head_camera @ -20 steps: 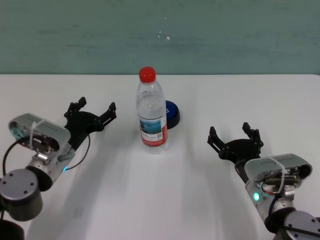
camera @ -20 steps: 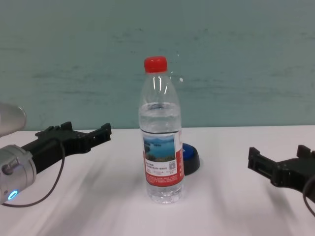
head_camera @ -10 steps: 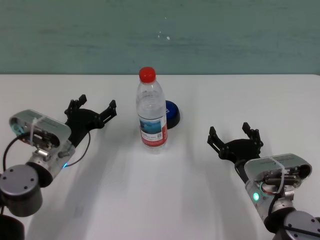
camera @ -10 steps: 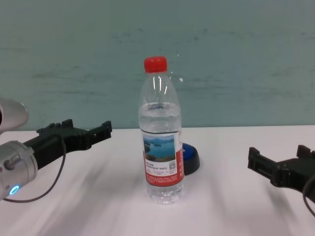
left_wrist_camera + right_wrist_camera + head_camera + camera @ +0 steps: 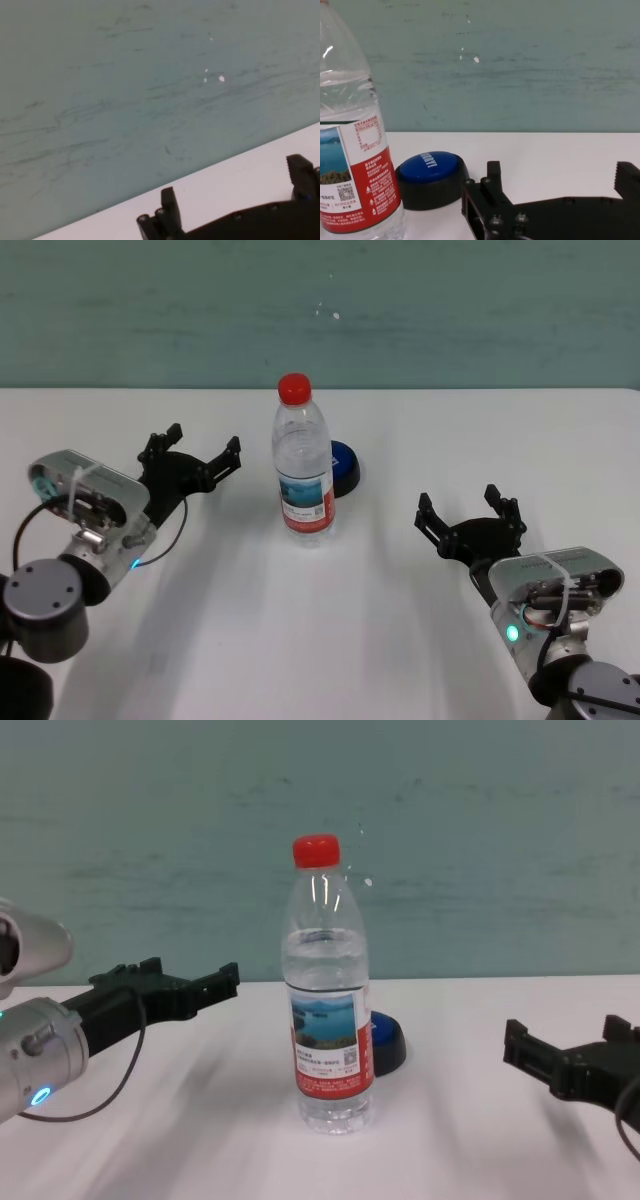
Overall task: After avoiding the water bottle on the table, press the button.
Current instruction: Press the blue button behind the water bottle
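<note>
The water bottle [image 5: 303,465] stands upright in the middle of the white table [image 5: 330,630]; it also shows in the chest view [image 5: 326,990] and the right wrist view [image 5: 355,135]. The blue button [image 5: 344,468] sits just behind it to the right, also in the chest view [image 5: 386,1042] and the right wrist view [image 5: 431,172]. My left gripper [image 5: 198,450] is open and empty, left of the bottle and above the table, also in the chest view [image 5: 185,986]. My right gripper [image 5: 470,512] is open and empty at the right, nearer than the button.
A teal wall [image 5: 320,310] runs behind the table's far edge. The left wrist view shows that wall [image 5: 150,75] and a strip of table [image 5: 240,175].
My left gripper has moved forward and to the right, closer to the bottle. The right arm, bottle and button have not moved.
</note>
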Robot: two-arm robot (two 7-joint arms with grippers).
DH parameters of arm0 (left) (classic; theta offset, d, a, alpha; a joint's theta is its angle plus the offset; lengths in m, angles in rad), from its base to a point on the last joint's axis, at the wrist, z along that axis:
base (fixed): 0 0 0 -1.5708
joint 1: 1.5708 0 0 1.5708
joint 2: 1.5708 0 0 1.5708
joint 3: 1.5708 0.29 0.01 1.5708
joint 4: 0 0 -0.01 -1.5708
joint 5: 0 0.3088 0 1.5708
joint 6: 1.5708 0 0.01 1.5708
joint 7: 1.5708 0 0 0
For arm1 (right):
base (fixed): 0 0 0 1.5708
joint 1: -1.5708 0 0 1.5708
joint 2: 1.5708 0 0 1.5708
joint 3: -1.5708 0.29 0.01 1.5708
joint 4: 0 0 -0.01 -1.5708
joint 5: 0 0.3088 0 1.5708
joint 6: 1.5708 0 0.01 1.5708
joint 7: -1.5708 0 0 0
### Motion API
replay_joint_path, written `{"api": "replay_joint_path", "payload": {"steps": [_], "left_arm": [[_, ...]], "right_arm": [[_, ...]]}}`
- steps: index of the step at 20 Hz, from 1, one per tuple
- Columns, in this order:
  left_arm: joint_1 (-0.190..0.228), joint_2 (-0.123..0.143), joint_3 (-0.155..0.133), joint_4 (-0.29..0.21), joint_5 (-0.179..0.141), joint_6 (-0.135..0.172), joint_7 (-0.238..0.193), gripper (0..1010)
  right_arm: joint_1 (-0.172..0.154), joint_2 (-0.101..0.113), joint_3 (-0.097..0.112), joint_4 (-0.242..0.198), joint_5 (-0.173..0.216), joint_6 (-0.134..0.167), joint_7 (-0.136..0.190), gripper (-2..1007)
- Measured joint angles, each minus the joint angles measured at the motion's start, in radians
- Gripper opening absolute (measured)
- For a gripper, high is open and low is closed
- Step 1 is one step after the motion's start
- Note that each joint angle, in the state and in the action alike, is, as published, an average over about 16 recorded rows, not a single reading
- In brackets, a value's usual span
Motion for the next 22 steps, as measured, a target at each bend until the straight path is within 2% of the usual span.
{"api": "replay_joint_path", "payload": {"steps": [22], "left_arm": [[-0.055, -0.008, 0.027, 0.05, 0.012, -0.002, -0.006, 1010]], "right_arm": [[0.0, 0.0, 0.0, 0.0, 0.0, 0.0, 0.0, 1004]]}}
